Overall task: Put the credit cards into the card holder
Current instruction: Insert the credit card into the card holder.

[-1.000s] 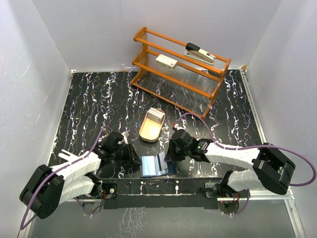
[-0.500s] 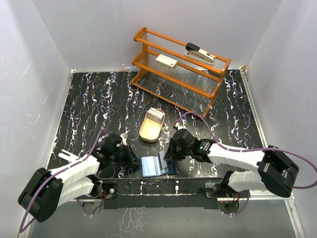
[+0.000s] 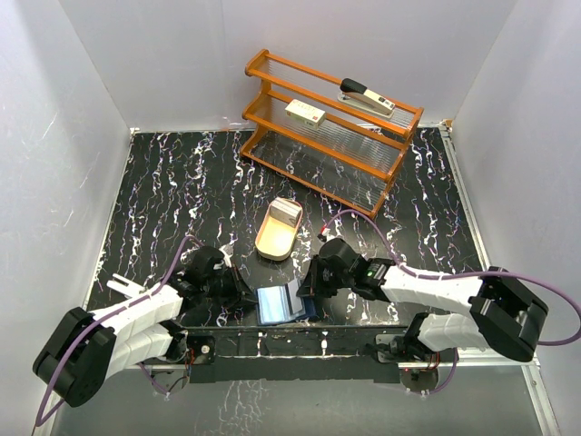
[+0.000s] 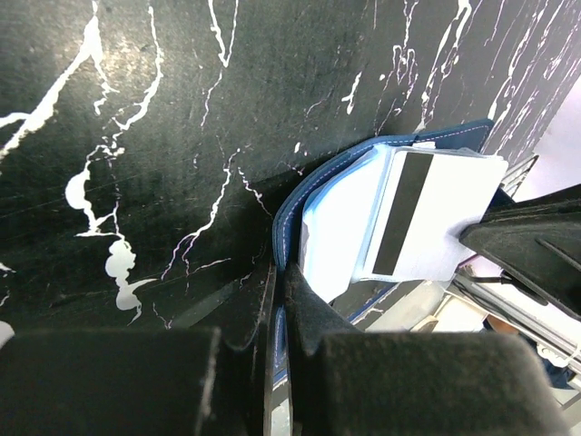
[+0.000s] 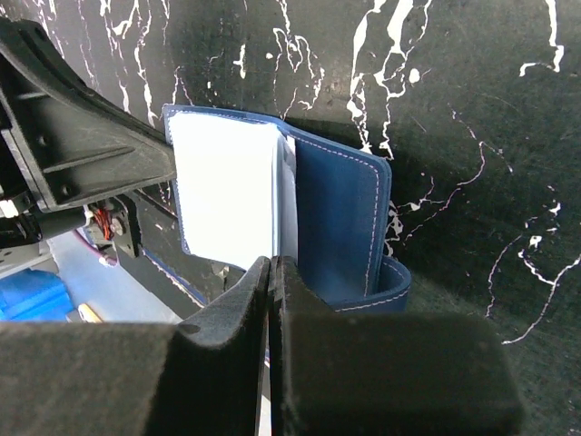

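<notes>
Left gripper is pinched shut on the edge of the open card holder by the table's near side, and the right gripper squeezes a credit card at its pocket, so next the card probably needs a straight push in.

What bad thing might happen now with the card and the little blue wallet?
The white plastic card with a black stripe, pinched by the right end effector, might catch on the pocket lip and bend. The left end effector grips only the edge of the dark navy folding card holder, so a push might slide it free.
</notes>
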Controlling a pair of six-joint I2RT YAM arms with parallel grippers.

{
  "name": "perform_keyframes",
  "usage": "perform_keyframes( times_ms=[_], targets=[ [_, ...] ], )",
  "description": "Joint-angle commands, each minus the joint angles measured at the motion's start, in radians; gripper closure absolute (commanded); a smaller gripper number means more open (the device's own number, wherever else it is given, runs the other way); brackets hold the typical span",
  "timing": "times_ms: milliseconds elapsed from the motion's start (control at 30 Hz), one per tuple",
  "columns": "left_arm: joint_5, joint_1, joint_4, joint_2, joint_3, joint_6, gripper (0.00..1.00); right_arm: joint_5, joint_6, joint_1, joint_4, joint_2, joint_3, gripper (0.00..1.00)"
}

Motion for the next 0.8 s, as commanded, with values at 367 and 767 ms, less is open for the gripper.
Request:
perform_keyframes(
  times_ms=[367, 767],
  targets=[
    [-0.016, -0.004, -0.012, 0.004, -0.034, -0.006, 1.00, -0.031, 0.040, 0.003, 0.160, 0.086, -0.030, 1.00],
    [-0.018, -0.004, -0.006, -0.003, -0.050, -0.009, 1.00, -0.070, 0.001, 0.004, 0.195, 0.133, -0.048, 1.00]
  ],
)
